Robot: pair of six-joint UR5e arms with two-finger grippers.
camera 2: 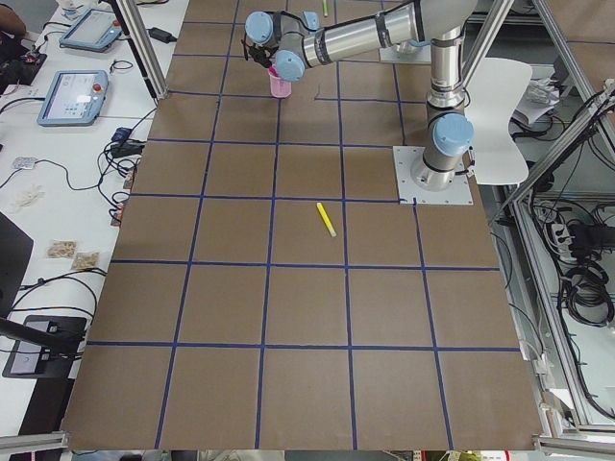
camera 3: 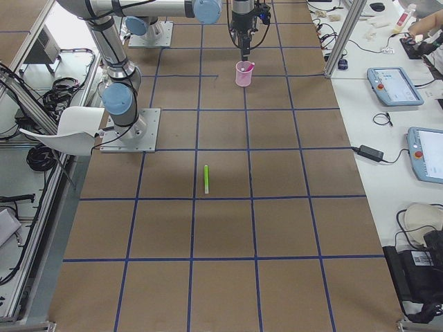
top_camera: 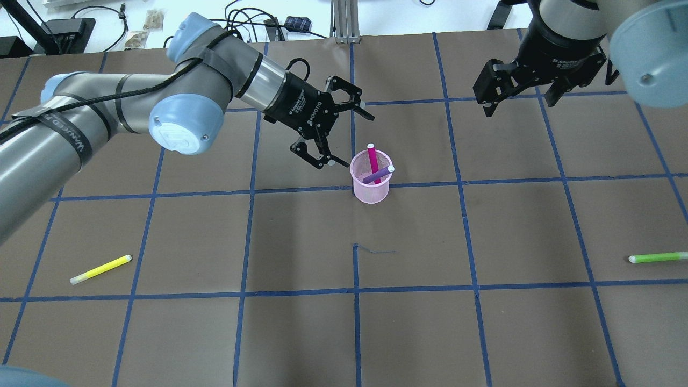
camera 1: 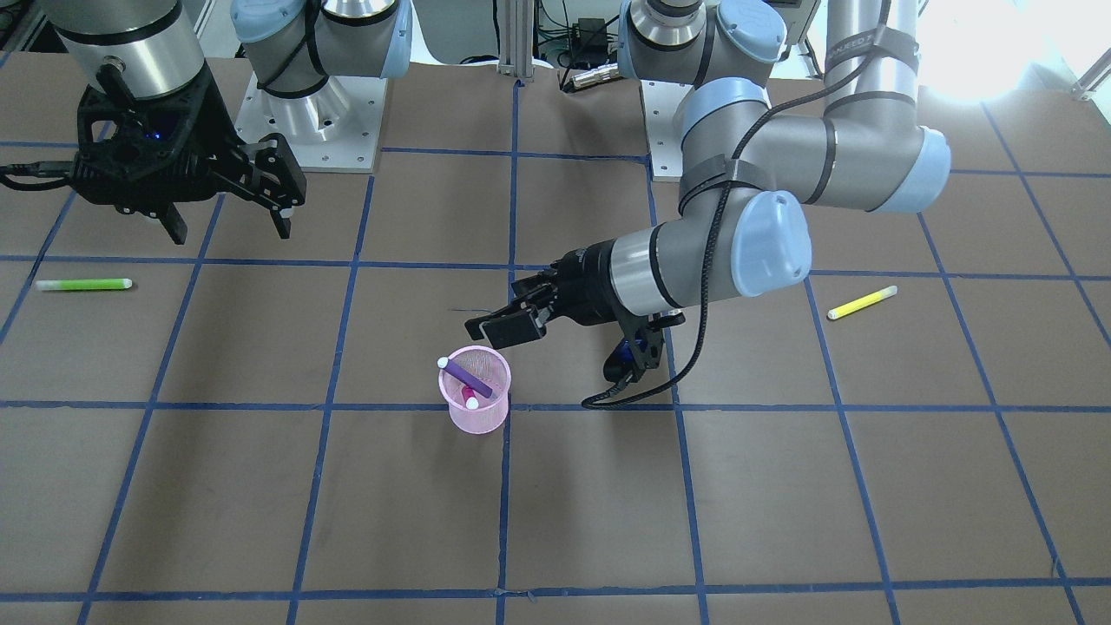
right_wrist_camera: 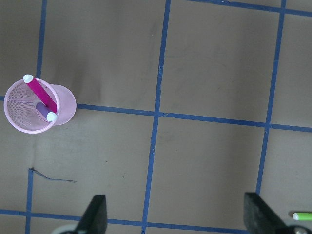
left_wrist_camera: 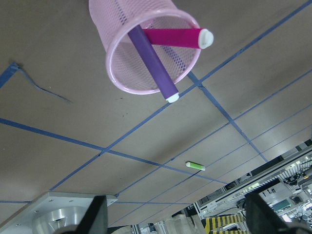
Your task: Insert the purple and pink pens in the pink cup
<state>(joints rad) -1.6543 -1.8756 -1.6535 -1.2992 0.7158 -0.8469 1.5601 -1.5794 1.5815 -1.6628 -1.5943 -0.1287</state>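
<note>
The pink mesh cup stands upright near the table's middle. The purple pen and the pink pen both stand inside it, leaning on its rim with their white caps up. My left gripper is open and empty, just beside and above the cup on the robot's left side, not touching it. My right gripper is open and empty, held high and well away from the cup. The left wrist view shows the cup with both pens from close up. The right wrist view shows the cup from far off.
A yellow pen lies on the table at the robot's left. A green pen lies at the robot's right. Blue tape lines grid the brown table. The arm bases stand at the robot's side of the table.
</note>
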